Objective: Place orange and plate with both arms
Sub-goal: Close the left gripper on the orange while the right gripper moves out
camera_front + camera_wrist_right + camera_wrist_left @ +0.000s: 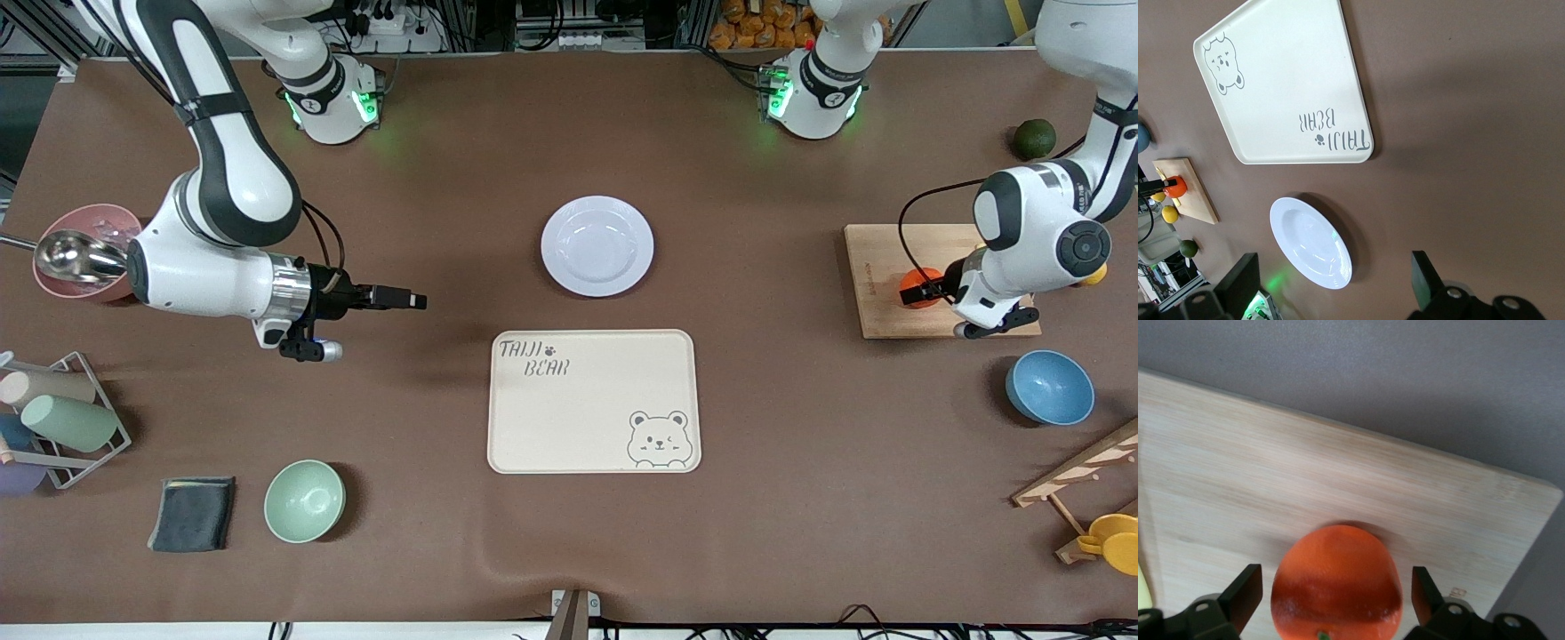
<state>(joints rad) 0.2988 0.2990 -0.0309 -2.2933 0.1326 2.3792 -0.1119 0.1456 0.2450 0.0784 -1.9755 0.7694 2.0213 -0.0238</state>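
Brown table (765,462): cutting board (876,267), blue bowl (1050,388), bear tray (593,401) around orange (916,286).

The orange (916,286) I'm after is small, round and bright orange-red with a slight gloss, sitting on the wooden board (876,267) at my left arm's end of the table, its green stem nub just showing in my left wrist view. The plate (597,245) is round, pale lavender-white and shallow with a wide glossy rim, lying flat and empty on the brown table mid-way between my two arms, just farther from the front camera than the cream bear-printed tray (593,402).
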